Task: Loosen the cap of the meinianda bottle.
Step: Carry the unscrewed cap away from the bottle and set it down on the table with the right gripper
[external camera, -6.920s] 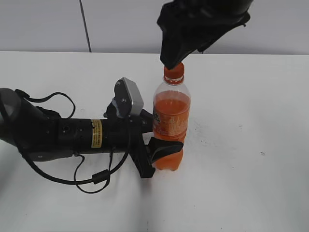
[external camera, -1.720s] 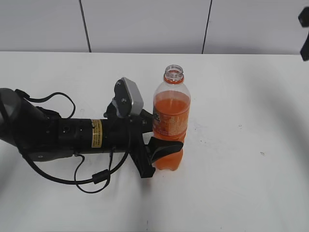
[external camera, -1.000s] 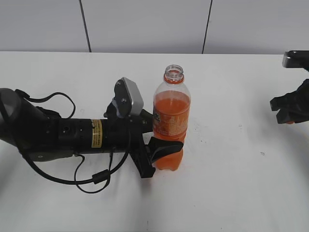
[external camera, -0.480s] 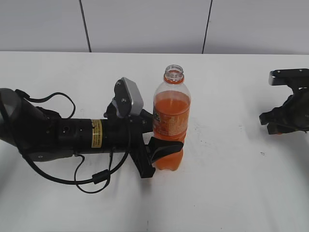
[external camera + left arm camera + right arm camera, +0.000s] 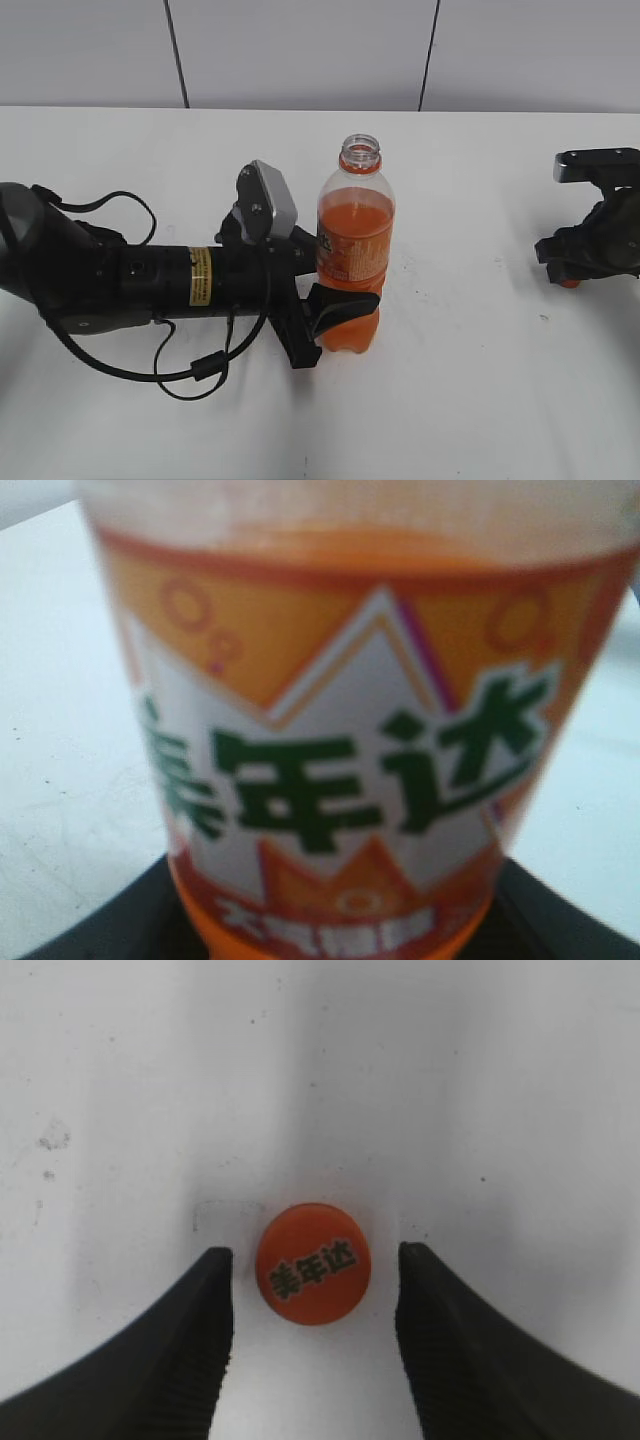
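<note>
I have the bottle (image 5: 354, 262) pinched at its lower body by my left gripper (image 5: 335, 300), standing upright on the table (image 5: 450, 400) with its neck open. The cap (image 5: 312, 1262) is already off, so what remains, as I judge it, is parting cleanly from it on the right. My right gripper (image 5: 314, 1345) is low over the table at the far right, fingers spread to either side of the cap with a gap on both sides. I would lift straight up without closing, so neither finger nudges the cap and sends it rolling. The left grip I would keep firm until the right arm is clear, since the open bottle would spill if it tipped.

The right wrist camera shows the cap lying flat, top up, lettering readable, clear of both fingers; from the outside I catch only a sliver of orange under that gripper. The left wrist camera gives me just the blurred label (image 5: 340, 770) close up, whereas the outside camera shows the bare neck.
</note>
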You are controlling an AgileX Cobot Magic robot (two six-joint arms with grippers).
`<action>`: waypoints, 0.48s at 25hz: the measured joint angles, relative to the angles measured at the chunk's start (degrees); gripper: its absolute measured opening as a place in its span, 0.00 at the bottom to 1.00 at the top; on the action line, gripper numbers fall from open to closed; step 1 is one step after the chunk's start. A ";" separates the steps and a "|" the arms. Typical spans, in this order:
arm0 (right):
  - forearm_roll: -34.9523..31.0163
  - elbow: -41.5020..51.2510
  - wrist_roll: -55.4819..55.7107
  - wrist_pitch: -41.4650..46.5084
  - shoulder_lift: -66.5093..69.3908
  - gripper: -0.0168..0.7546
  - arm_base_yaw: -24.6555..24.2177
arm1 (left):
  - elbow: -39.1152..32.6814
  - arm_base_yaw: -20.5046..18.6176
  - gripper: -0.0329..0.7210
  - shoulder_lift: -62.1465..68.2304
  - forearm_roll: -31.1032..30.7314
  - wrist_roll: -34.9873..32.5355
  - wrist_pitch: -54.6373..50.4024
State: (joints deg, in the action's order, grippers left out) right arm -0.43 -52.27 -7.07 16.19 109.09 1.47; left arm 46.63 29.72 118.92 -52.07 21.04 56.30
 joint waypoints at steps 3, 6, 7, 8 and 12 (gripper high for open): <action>-0.06 0.00 0.00 -0.05 0.00 0.63 0.00 | 0.00 0.00 0.56 0.00 0.00 0.00 0.00; -0.22 0.00 0.00 -0.05 0.00 0.73 0.00 | 0.00 0.00 0.56 0.00 0.00 0.00 0.00; -0.22 0.00 0.00 0.01 0.00 0.75 0.00 | 0.00 0.00 0.56 0.00 0.00 0.00 0.00; -0.24 0.00 0.00 0.01 0.00 0.77 0.00 | 0.00 0.00 0.56 0.00 0.00 0.00 0.00; -0.34 0.00 0.00 1.08 0.00 0.78 0.00 | 0.00 0.00 0.64 0.00 -0.34 0.00 0.00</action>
State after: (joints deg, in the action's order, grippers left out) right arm -0.77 -52.27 -7.07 17.27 109.09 1.47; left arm 46.63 29.72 118.92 -52.41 21.04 56.30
